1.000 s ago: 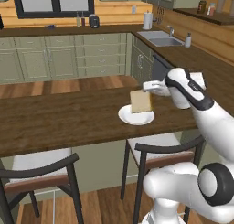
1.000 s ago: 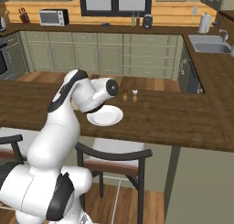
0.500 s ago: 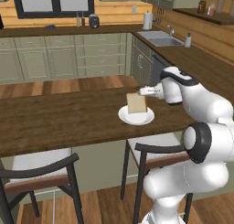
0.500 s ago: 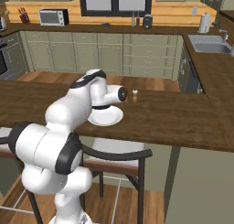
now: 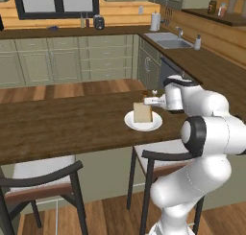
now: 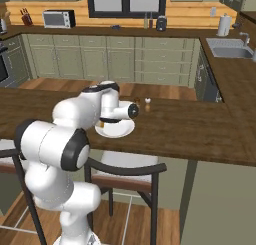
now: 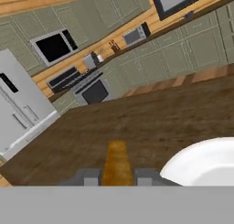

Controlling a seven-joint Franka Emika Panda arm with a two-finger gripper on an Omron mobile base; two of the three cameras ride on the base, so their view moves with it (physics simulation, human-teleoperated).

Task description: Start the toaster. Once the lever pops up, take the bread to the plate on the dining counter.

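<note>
Pale green cabinets and a wood-topped wall counter (image 5: pixel 57 31) fill the kitchen's background, with a silver microwave (image 6: pixel 55 19) whose lettering is too small to read. Nearer, the dark wood dining counter (image 5: pixel 57 123) carries the white plate (image 5: pixel 142 121), cut off at the hand view's edge. Bread (image 5: pixel 142 112) stands upright over the plate, its lower edge hidden behind the gripper fingers in the hand view. Closed on the bread's edge, the claw (image 5: pixel 153 101) grips it.
</note>
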